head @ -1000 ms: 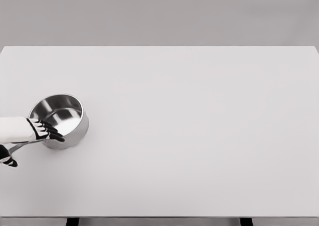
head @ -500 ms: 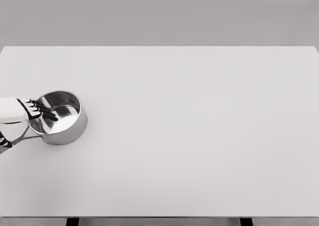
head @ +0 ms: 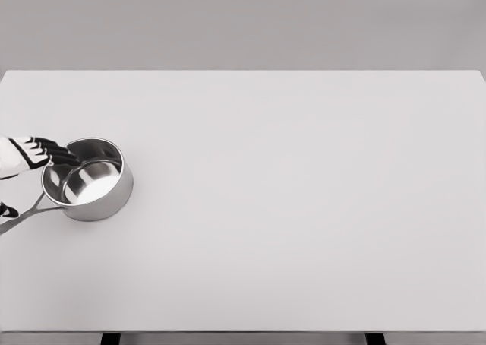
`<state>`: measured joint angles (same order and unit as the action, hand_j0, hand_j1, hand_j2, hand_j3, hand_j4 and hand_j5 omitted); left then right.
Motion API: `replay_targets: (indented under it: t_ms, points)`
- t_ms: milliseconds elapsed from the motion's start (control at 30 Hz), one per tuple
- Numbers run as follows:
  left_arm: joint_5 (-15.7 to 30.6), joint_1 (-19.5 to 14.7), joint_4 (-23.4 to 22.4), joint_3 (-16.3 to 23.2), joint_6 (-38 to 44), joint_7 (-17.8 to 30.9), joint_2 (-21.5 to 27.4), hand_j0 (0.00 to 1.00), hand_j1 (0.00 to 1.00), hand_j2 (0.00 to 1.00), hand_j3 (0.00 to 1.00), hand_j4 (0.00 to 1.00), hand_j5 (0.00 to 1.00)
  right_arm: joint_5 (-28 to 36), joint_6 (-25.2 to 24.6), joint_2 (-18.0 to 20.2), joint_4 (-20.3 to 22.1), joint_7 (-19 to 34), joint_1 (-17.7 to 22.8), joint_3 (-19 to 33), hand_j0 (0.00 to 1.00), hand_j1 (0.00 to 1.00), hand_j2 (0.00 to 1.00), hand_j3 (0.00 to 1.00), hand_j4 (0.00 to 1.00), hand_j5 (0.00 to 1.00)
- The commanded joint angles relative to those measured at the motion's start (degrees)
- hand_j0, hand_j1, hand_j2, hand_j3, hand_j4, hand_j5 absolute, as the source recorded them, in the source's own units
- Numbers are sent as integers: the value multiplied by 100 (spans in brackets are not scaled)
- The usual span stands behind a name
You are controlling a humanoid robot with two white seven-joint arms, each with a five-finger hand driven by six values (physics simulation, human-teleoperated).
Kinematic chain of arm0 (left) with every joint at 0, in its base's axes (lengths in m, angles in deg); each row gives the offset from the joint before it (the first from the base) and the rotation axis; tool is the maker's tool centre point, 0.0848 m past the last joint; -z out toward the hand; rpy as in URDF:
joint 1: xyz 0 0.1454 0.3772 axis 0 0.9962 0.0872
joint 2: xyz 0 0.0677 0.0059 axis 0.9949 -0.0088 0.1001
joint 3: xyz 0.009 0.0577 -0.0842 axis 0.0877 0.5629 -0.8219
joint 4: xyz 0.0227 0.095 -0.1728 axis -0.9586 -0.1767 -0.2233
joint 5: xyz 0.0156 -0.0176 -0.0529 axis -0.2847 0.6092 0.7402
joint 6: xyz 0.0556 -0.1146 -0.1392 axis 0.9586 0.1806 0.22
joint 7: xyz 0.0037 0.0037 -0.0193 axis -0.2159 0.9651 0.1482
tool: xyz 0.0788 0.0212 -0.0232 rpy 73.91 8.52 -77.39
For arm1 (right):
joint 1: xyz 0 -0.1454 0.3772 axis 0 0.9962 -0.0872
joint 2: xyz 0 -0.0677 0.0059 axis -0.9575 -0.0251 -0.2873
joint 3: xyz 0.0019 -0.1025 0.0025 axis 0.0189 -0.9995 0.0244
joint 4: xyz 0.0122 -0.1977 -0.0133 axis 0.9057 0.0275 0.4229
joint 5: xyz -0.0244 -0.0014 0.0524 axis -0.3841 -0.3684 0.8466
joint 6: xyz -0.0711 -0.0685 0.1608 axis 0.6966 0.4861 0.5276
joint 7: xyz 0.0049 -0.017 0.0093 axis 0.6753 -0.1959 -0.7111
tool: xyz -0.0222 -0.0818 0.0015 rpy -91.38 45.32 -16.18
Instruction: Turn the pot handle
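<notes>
A shiny steel pot (head: 88, 179) stands upright at the left side of the white table (head: 288, 193). Its thin metal handle (head: 23, 213) runs down and left toward the picture's left edge. My left hand (head: 47, 153) comes in from the left edge and hovers by the pot's far left rim, with its black fingers (head: 62, 153) stretched out toward the rim and holding nothing. A dark fingertip (head: 7, 210) shows at the left edge just above the handle. The right arm is out of view.
The table's front edge (head: 243, 331) runs along the bottom, with two dark legs under it. A grey wall lies behind the far edge.
My left hand has moved up and back, from over the handle and near rim to the pot's far left rim. The pot shifted slightly left and its handle swung a little.
</notes>
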<state>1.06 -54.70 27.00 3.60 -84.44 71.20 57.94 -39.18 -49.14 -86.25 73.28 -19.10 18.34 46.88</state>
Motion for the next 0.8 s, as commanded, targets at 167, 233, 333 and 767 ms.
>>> replay_targets:
  t_ms: [167,233,333,767]
  points:
    - [5,0,86,302,6,-65,13,100,100,100,100,100,100,3,1,1,0,2,0,-1,100,100,100,100,100,100]
    - [5,0,86,355,6,-65,13,100,100,100,100,100,100,3,1,1,0,2,0,-1,100,100,100,100,100,100]
    - [-30,0,60,373,6,-73,22,100,100,100,100,100,100,3,1,1,0,2,0,-1,100,100,100,100,100,100]
    - [-461,8,-353,373,6,-671,5,100,100,100,100,100,100,3,1,1,0,2,0,-1,100,100,100,100,100,100]
